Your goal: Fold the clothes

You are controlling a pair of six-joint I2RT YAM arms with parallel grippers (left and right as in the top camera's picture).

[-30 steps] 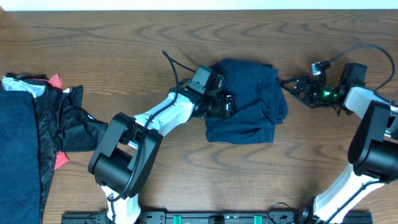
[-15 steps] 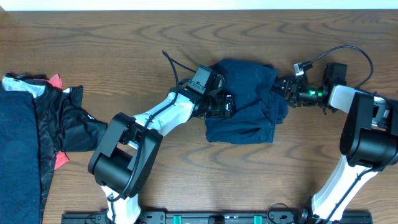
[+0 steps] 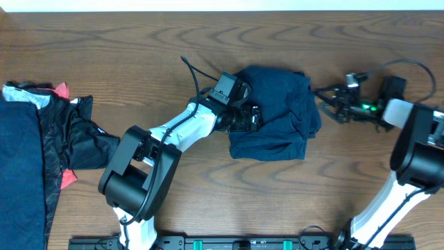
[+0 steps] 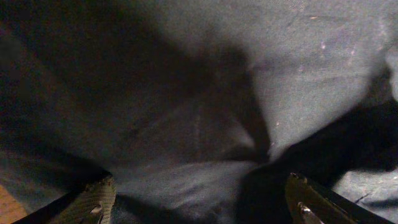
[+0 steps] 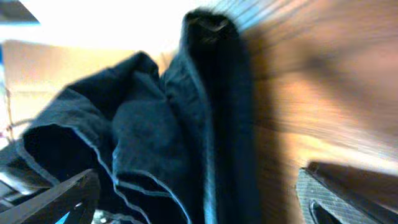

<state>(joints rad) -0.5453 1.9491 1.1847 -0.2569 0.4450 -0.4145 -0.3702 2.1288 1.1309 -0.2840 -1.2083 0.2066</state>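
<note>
On the table (image 3: 125,48), centre: mid-fold on bunched navy garment (image 3: 277,114), with left gripper (image 3: 251,119) wide over its left edge, right gripper (image 3: 326,98) wide and empty just beside it; next, likely pinching a hem.

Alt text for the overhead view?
A crumpled dark navy blue fabric garment lies on the brown wooden table. The left arm's fingers are open at its left edge, the right arm's fingers open beside its right edge. More dark clothes are piled at far left.

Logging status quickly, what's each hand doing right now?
Left hand: open, over the navy garment.
Right hand: open, empty, beside it.
</note>
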